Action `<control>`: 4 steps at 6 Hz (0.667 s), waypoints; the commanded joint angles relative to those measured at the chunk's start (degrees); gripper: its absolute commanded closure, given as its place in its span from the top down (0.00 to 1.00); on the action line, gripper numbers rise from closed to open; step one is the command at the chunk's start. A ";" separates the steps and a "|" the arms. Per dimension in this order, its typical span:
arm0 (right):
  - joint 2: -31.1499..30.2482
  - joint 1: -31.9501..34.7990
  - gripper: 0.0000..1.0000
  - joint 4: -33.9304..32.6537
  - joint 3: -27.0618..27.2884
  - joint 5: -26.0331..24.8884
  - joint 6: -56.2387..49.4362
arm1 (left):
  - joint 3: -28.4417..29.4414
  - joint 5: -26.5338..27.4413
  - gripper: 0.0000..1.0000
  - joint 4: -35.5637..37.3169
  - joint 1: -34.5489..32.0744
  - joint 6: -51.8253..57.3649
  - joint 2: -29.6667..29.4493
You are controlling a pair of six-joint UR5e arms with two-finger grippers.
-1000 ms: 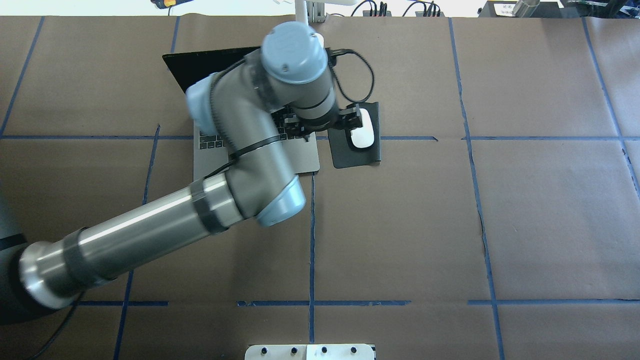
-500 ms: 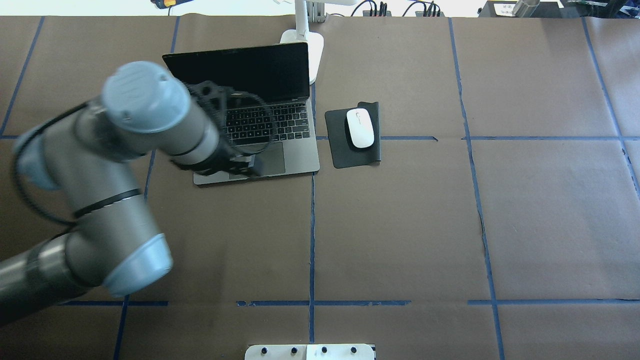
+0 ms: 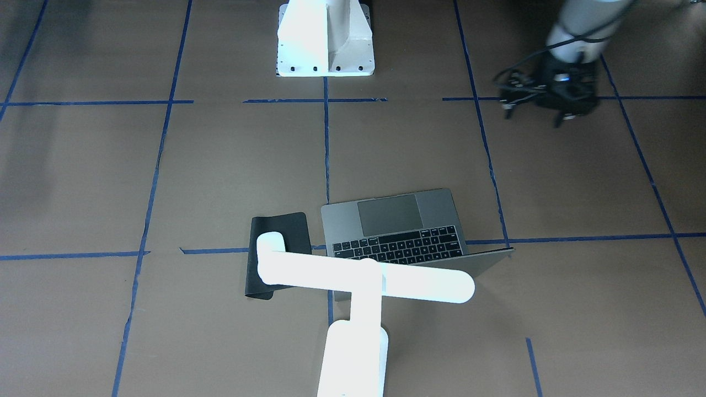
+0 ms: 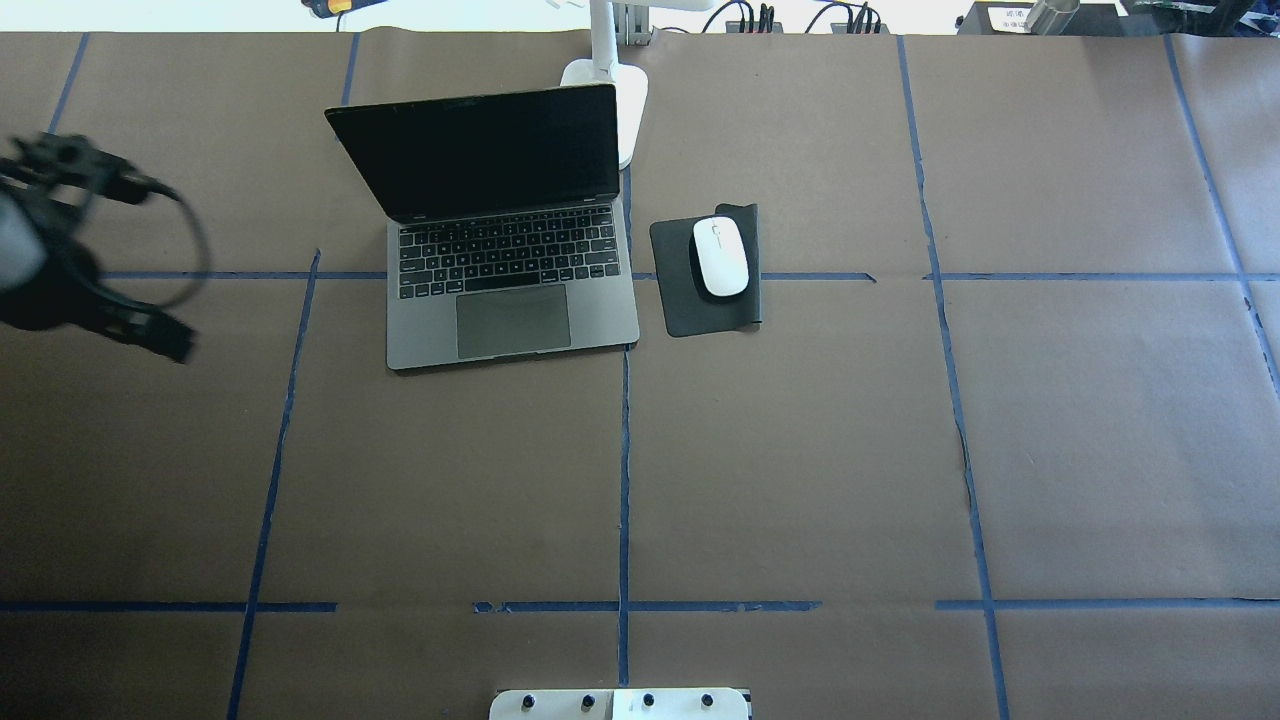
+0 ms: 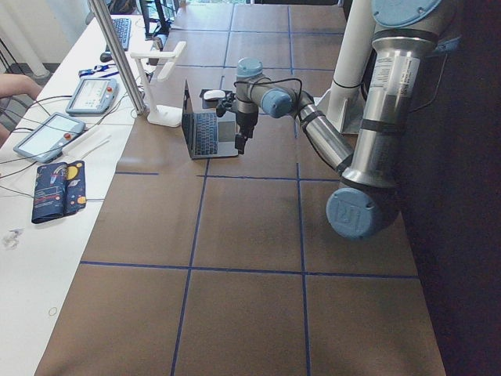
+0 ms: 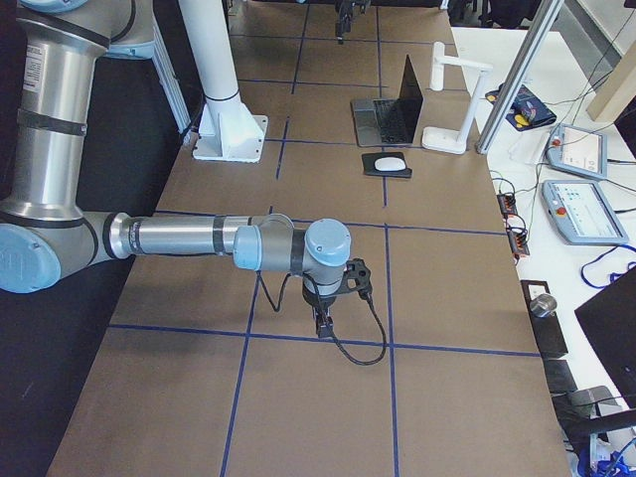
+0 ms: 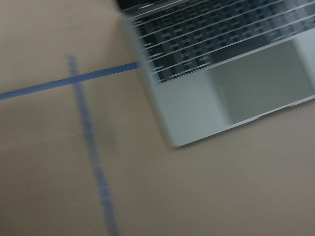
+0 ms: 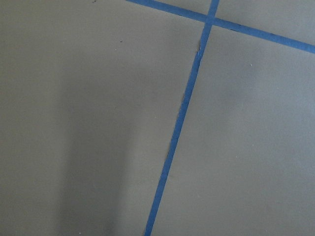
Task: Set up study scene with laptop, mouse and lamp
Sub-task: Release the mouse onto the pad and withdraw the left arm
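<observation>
Far left, the left gripper (image 4: 165,340) hangs above the table (image 4: 800,450), well apart from everything, and its fingers stand wide open. Next along, the laptop (image 4: 510,310) sits open, screen dark, keys facing the robot. The lamp (image 4: 622,95) plants its base just behind the laptop's right rear corner. Just beside the laptop lies a black pad (image 4: 690,312), with the mouse (image 4: 720,256) resting on it. Off right, the right gripper (image 6: 324,324) hovers by a blue tape line (image 6: 447,345). Its finger spread? Cannot tell.
</observation>
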 commanded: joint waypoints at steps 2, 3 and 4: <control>-0.04 0.00 1.00 0.03 -0.31 0.87 0.01 | 11.93 -14.42 1.00 -0.33 -26.53 29.24 10.93; -0.04 0.00 1.00 0.03 -0.22 0.87 0.01 | 16.18 -15.18 1.00 -0.42 -30.09 33.29 11.90; -0.04 0.00 1.00 0.03 -0.22 0.87 0.01 | 19.44 -15.36 1.00 -0.59 -31.78 37.33 12.43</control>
